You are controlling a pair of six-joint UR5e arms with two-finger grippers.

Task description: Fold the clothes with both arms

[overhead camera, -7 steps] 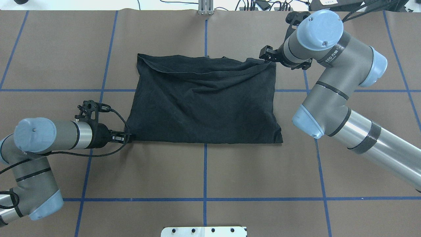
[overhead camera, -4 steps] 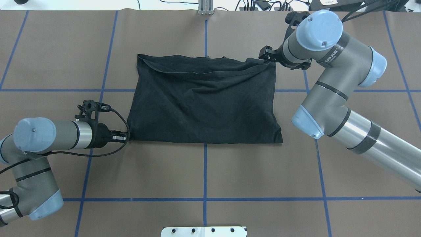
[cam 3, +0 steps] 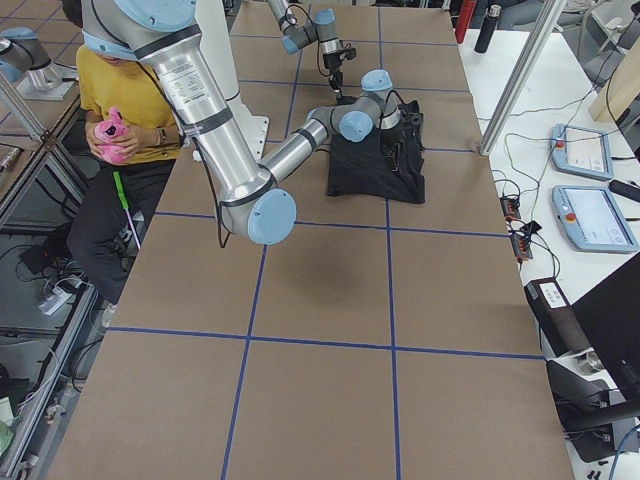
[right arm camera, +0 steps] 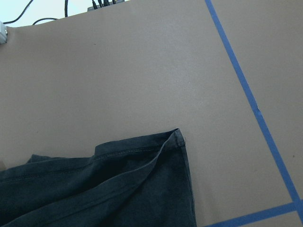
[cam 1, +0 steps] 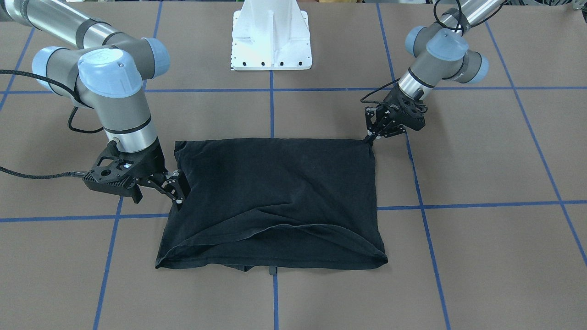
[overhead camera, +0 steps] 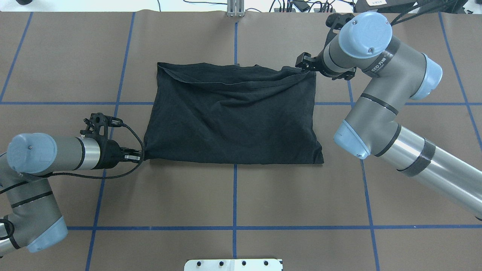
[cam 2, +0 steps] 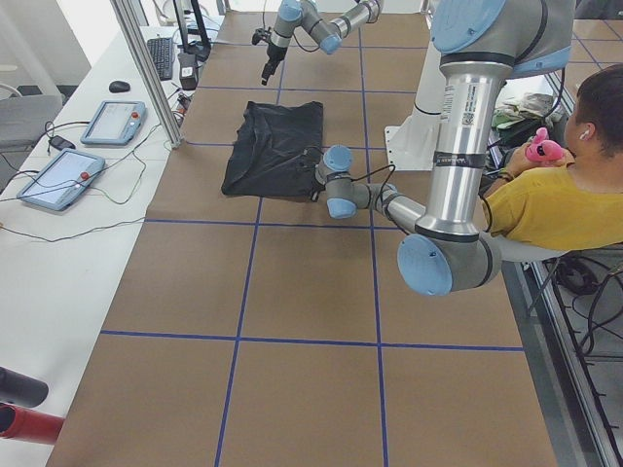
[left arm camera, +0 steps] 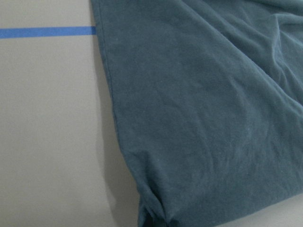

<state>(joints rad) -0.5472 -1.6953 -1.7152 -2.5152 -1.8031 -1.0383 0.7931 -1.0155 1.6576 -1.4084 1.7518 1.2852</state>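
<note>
The black T-shirt [overhead camera: 233,116] lies folded into a rough rectangle in the middle of the brown table; its graphic is hidden. My left gripper [overhead camera: 142,155] is shut on the shirt's near-left corner, low at the table; in the front view it [cam 1: 369,139] sits at that corner. The left wrist view shows the cloth [left arm camera: 199,118] bunched at the bottom edge. My right gripper [overhead camera: 303,67] is open well above the shirt's far-right corner; in the front view it [cam 1: 179,195] is at the cloth's edge. The right wrist view shows that corner [right arm camera: 177,137] flat on the table.
Blue tape lines [overhead camera: 235,195] divide the table into squares. The white pedestal base [cam 1: 271,36] stands at the robot's side. A seated person in yellow [cam 2: 545,204] is beside the robot. Tablets [cam 2: 58,175] lie on a side table beyond the far edge.
My left arm has drawn back to the left, and the shirt's near-left corner has moved left with it. My right gripper has shifted only slightly.
</note>
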